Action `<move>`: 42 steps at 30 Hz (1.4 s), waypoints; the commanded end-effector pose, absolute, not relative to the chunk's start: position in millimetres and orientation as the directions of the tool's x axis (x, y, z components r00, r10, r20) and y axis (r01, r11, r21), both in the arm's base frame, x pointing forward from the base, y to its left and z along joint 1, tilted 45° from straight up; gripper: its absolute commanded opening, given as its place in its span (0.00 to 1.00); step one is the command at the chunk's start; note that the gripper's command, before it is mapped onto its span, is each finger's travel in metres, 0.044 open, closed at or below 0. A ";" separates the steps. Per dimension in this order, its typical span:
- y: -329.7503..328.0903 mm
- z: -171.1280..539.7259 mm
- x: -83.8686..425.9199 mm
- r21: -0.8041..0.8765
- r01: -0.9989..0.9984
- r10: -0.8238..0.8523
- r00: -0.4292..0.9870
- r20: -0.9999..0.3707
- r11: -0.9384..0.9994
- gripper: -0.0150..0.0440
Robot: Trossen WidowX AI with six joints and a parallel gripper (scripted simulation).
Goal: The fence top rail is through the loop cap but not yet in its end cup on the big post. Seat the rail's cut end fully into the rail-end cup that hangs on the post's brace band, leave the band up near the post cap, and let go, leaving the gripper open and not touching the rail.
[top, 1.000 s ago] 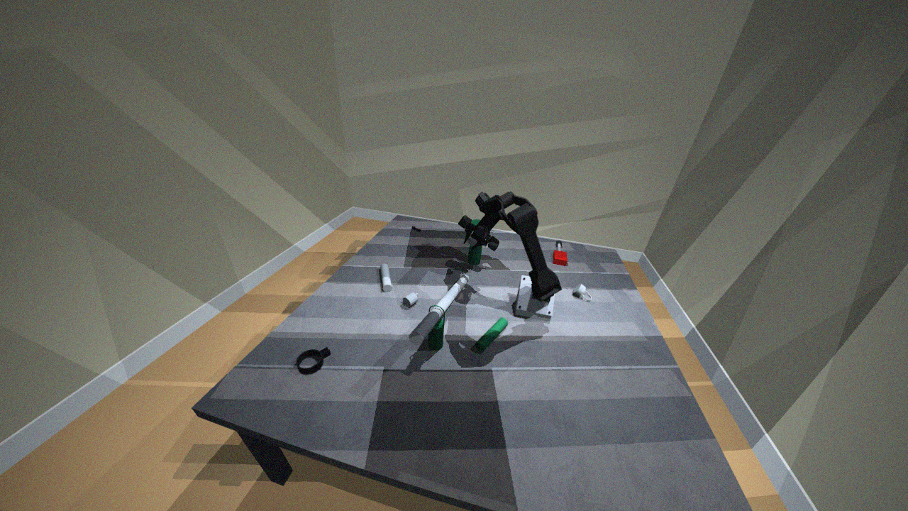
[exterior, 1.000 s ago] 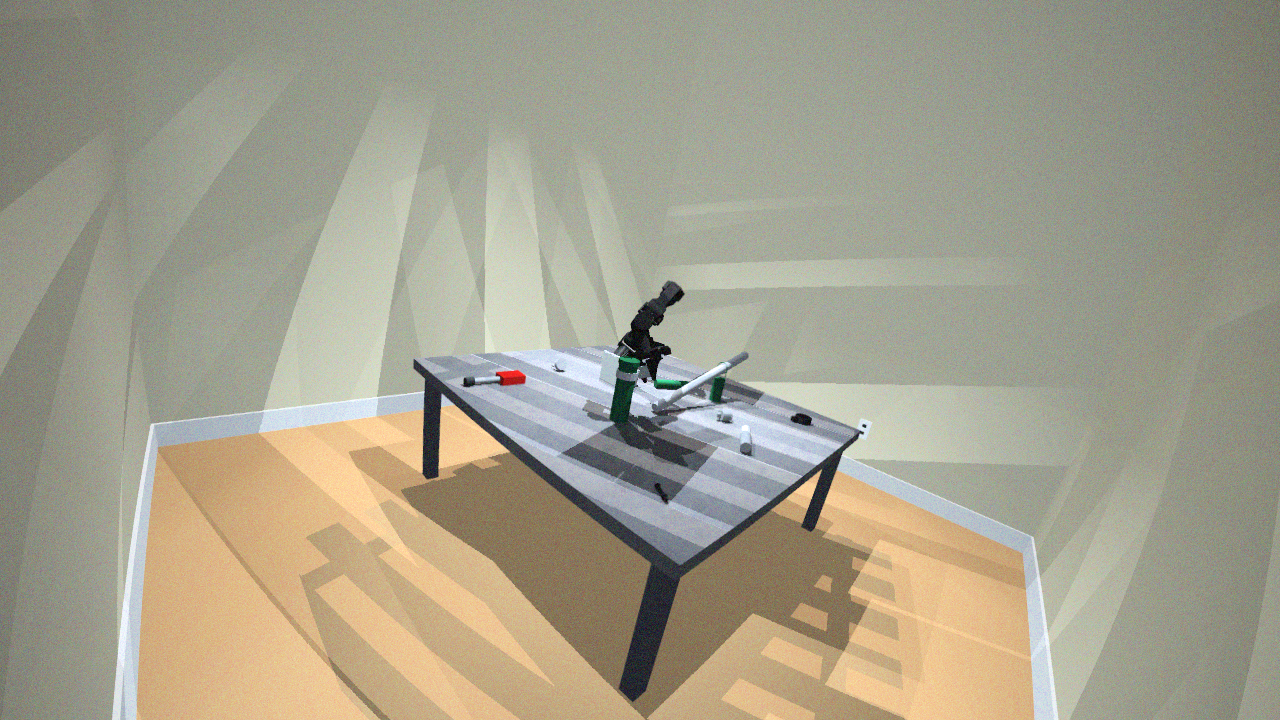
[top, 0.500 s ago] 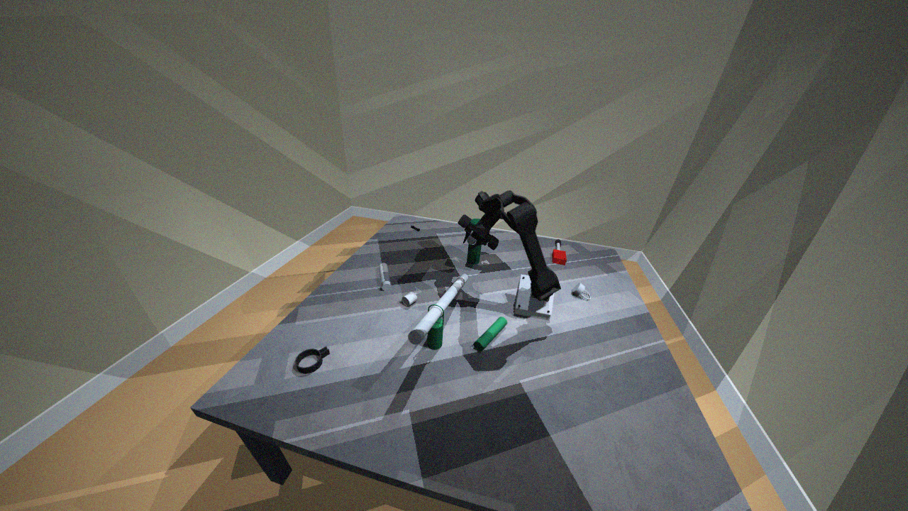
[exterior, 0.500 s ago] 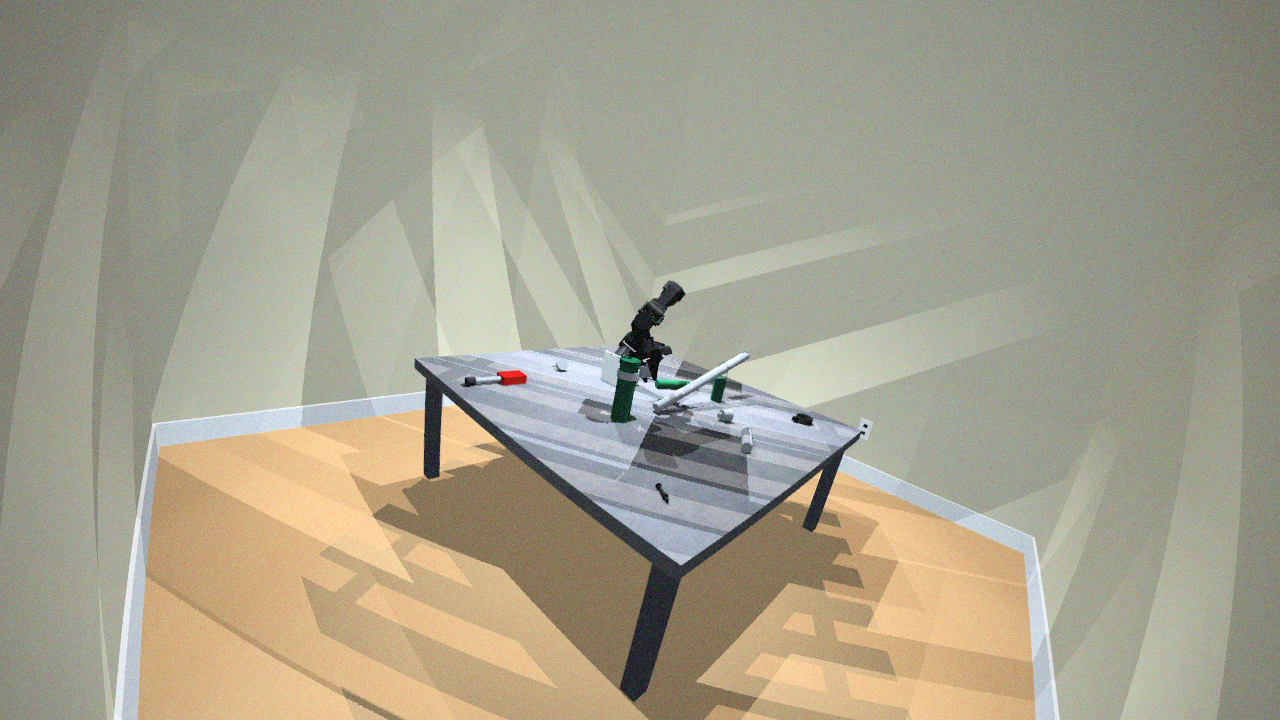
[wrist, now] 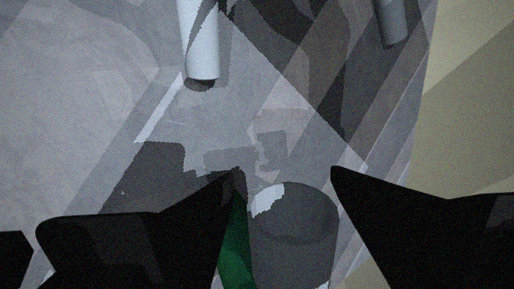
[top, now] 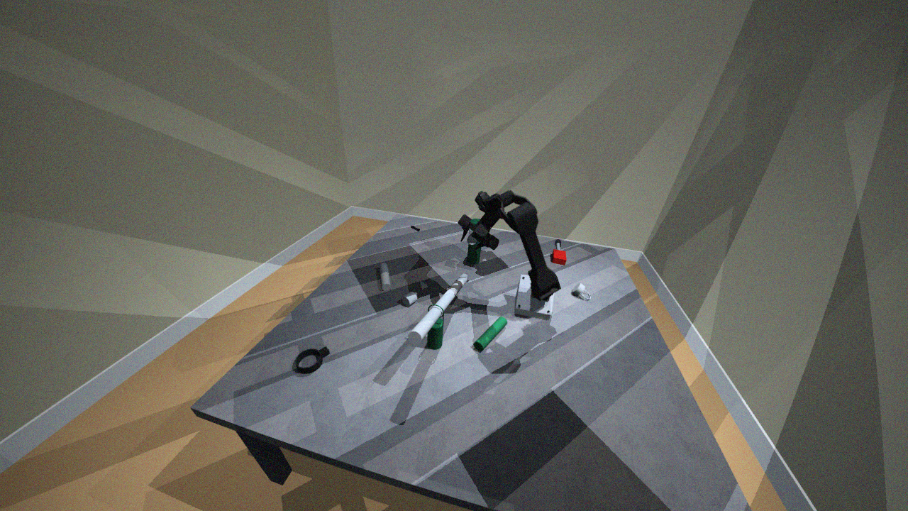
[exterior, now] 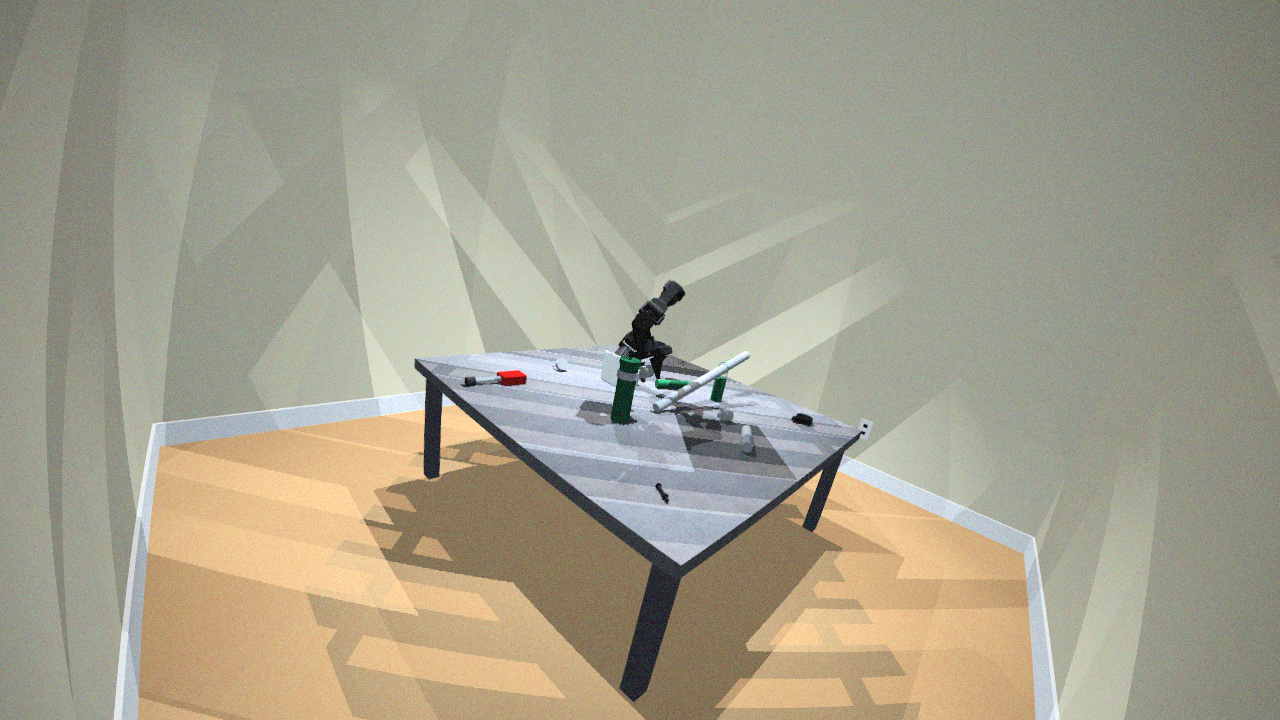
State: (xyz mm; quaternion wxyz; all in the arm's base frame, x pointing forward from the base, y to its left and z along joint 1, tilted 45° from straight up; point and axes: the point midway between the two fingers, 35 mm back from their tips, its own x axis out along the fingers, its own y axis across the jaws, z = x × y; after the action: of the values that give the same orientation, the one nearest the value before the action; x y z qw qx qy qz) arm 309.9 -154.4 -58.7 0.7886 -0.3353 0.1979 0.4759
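While the black parallel-jaw gripper [wrist: 281, 181] stood released astride the grey cup [wrist: 295, 225] on the green post [wrist: 234, 249], the white cylindrical rail [wrist: 199, 38], upper centre, lay unseated.

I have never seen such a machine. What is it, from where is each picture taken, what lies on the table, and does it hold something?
The black jointed thing is a robot arm bolted to the grey table. Its tip carries a pincer with two fingers.

Two pictures look down at the table from opposite sides of the room. The third comes from a camera on the arm's wrist, so the black fingers fill its lower part.

On the table lie fence parts: a tall green post, a white rail slanting through a shorter green post, a loose green tube, a black ring and a red-headed tool.

The pincer is open and holds nothing. A grey cup sits between the fingers, beside the tall post.
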 end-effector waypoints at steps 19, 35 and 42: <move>-153.2 38.3 313.7 0.066 -0.757 0.615 0.473 -0.631 0.650 1.00; -134.4 137.9 300.0 0.699 -0.008 0.620 0.471 -0.628 0.715 1.00; -134.4 137.9 300.0 0.699 -0.008 0.620 0.471 -0.628 0.715 1.00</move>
State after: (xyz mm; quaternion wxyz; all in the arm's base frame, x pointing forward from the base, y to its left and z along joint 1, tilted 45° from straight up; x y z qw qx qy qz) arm 301.3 -137.8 118.5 0.8087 0.2751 0.4674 0.2277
